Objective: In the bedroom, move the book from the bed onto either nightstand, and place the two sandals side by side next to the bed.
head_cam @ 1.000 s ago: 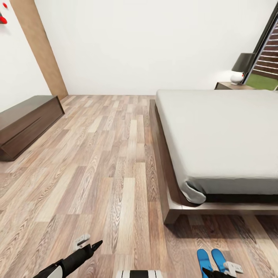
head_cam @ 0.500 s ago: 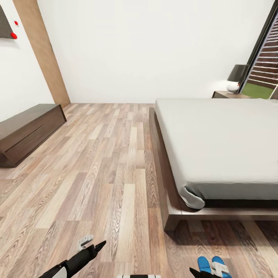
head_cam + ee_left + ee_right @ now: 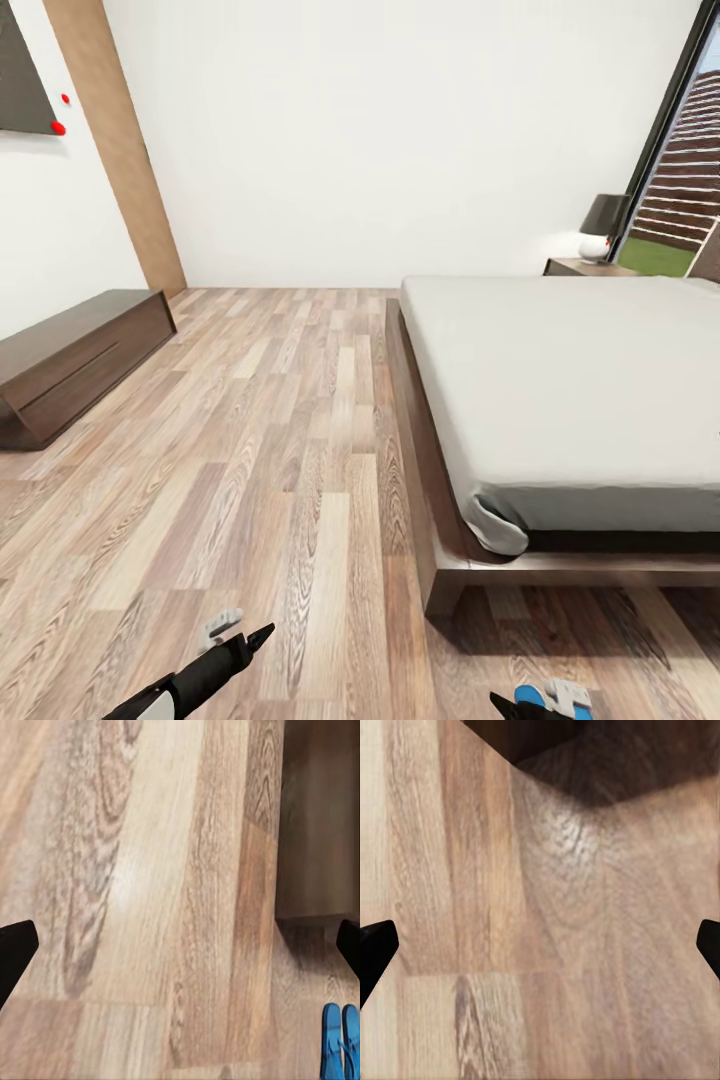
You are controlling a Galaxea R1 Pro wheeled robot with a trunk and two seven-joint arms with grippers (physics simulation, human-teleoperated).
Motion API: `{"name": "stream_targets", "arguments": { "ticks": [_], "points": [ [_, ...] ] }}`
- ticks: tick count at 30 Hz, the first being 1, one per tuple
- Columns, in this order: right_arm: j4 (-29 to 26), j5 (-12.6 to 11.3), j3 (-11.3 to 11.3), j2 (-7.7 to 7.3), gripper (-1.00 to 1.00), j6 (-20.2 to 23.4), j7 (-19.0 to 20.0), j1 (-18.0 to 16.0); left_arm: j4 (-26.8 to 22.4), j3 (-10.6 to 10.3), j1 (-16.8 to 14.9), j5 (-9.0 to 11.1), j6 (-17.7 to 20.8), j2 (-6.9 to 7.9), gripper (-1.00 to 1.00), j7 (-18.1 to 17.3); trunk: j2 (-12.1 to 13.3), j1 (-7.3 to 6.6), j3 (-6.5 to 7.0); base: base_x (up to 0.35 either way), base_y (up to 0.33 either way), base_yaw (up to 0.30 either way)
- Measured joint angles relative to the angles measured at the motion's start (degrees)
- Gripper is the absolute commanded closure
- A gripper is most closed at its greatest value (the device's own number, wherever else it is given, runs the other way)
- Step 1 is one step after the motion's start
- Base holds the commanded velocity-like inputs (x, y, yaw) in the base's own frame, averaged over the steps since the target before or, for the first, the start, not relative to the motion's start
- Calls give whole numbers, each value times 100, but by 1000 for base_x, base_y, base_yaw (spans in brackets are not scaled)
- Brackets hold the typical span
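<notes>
Bedroom, one moment, robot standing off the foot corner of the bed.

1. Bed (image 3: 560, 400): low platform at 2 o'clock in the head view; dark brown wooden frame, smooth light grey mattress, one rounded corner overhanging. No book visible on the part in view.
2. Sandals (image 3: 530, 695): bright blue, flat, blue straps; at 5 o'clock on the floor before the bed's foot, lying side by side and touching (clearest in the left wrist view (image 3: 340, 1041)).
3. Nightstand (image 3: 585, 267): dark, glossy, at 1 o'clock beyond the mattress, carrying a lamp (image 3: 600, 228) with a dark shade.
4. Floor (image 3: 250, 450): light wood planks, strong grain.
5. Left gripper (image 3: 180, 952): jaws spread wide, empty, over bare planks.
6. Right gripper (image 3: 540, 952): likewise wide and empty, near the bed-frame corner.

Step in hand, as judged: searching for the book. Advise travelling along the bed's side toward 12 o'clock, arms kept low and clear of the frame.
</notes>
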Motion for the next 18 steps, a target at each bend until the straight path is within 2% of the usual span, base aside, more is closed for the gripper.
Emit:
{"name": "stream_targets", "arguments": {
  "ticks": [18],
  "points": [
    [0, 0, 6, 0, -100, 0, 0, 2, 0, 1, 0, 0, 8, 1, -100, 1, 24, -46, 399, 0, 0, 0]
  ]
}}
